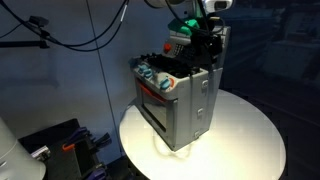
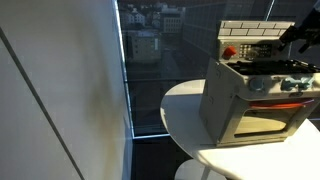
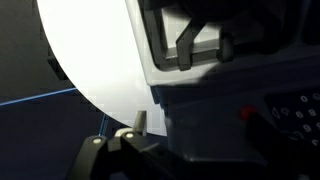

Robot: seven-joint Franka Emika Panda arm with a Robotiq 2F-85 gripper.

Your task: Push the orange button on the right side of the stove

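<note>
Claw (image 1: 205, 38) hovers over the back of the stove (image 1: 190, 105); whether its jaws are parted or together, I cannot tell. The stove stands on the round white table (image 1: 250, 140), in from its edge.

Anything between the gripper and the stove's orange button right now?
Nothing visible. In an exterior view the gripper hangs close at the upper rear of the stove, with no loose object between them. In the wrist view a small orange-red spot, probably the button, shows uncovered, though the picture is dim.
</note>
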